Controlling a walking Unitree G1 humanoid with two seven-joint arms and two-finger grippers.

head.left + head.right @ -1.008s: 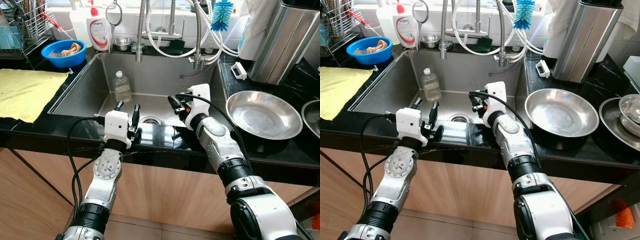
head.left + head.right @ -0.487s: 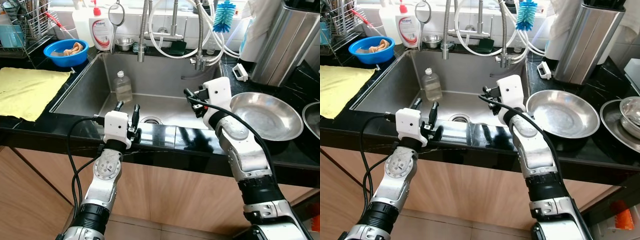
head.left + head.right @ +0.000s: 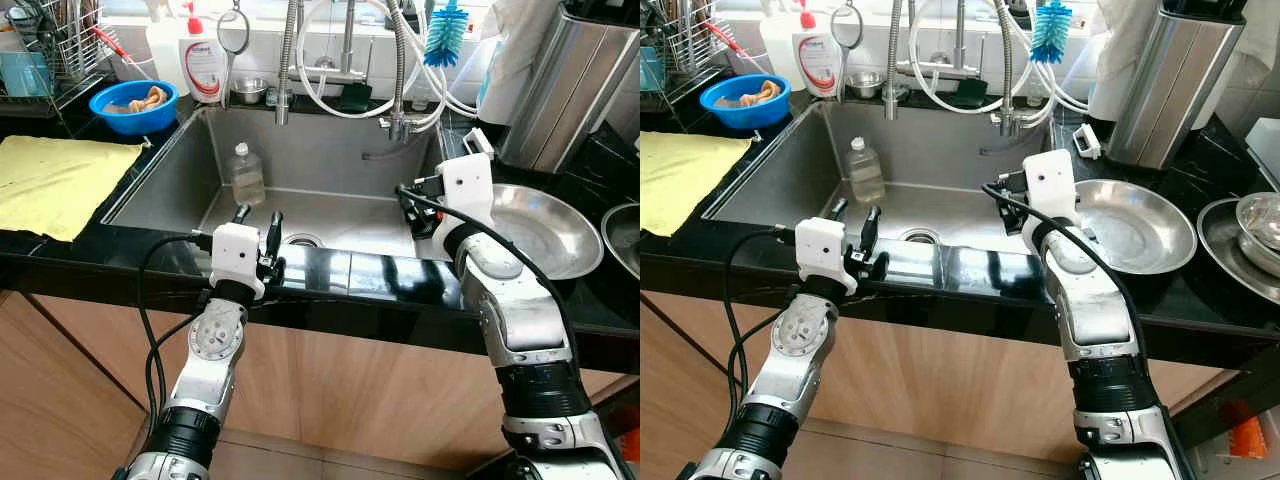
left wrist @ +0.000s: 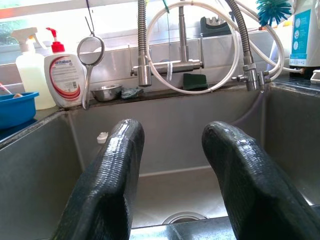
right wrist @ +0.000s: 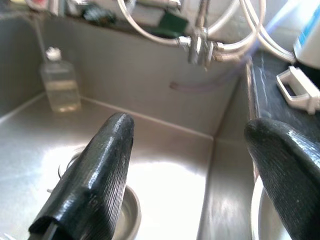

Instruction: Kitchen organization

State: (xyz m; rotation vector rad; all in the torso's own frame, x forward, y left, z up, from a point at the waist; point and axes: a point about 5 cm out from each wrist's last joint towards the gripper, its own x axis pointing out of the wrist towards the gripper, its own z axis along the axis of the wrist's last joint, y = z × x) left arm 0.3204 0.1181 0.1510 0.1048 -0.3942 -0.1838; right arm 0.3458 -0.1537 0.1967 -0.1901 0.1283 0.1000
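Observation:
A clear plastic bottle (image 3: 245, 173) stands upright in the steel sink (image 3: 320, 150), near its back left corner. My left gripper (image 3: 257, 213) rests at the sink's front rim, open and empty, its fingers (image 4: 110, 175) pointing toward the taps. My right gripper (image 3: 412, 208) hovers over the right side of the sink, open wide with nothing between its fingers (image 5: 95, 180). It is just left of a large steel bowl (image 3: 540, 225) on the black counter. The bottle (image 5: 60, 85) stands well to the left of it.
A yellow cloth (image 3: 50, 180) lies on the left counter, with a blue bowl (image 3: 132, 105) and a dish rack behind it. A soap bottle (image 3: 203, 65), hoses and a blue brush (image 3: 445, 25) line the back ledge. A tall steel container (image 3: 570, 80) stands at the right.
My right gripper has swung right and risen, from above the drain to the sink's right side beside the steel bowl. The left arm has stayed put.

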